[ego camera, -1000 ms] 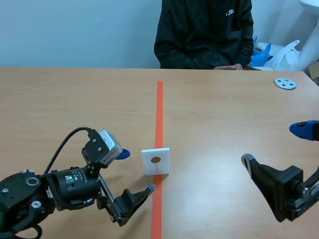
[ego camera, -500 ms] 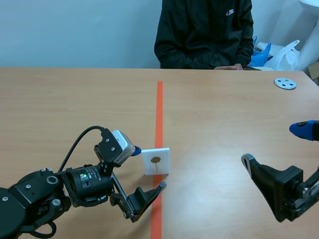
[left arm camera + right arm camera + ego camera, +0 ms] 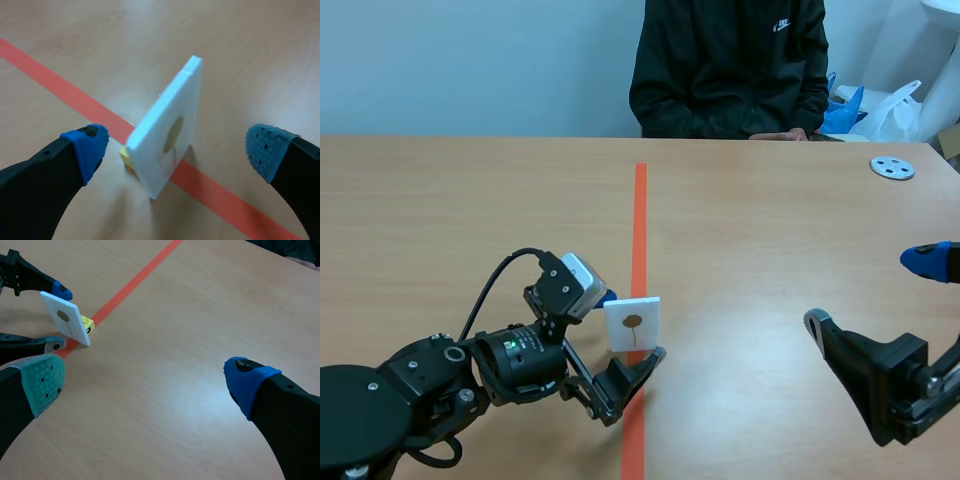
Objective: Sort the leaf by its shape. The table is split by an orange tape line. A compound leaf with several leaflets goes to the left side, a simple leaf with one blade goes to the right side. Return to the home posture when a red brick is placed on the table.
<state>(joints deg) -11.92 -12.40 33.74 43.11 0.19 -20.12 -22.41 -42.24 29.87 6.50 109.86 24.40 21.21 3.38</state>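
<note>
Noted leaf card [image 3: 167,132] upright on tape line [image 3: 60,85], between the 2 parted jaws of left gripper [image 3: 177,150]; right gripper [image 3: 146,380] likewise parted, well apart from card.

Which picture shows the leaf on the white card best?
The scene view: the white card faces the camera, so its leaf shows plainly. The left wrist view sees the card slanted; the right wrist view, small.
</note>
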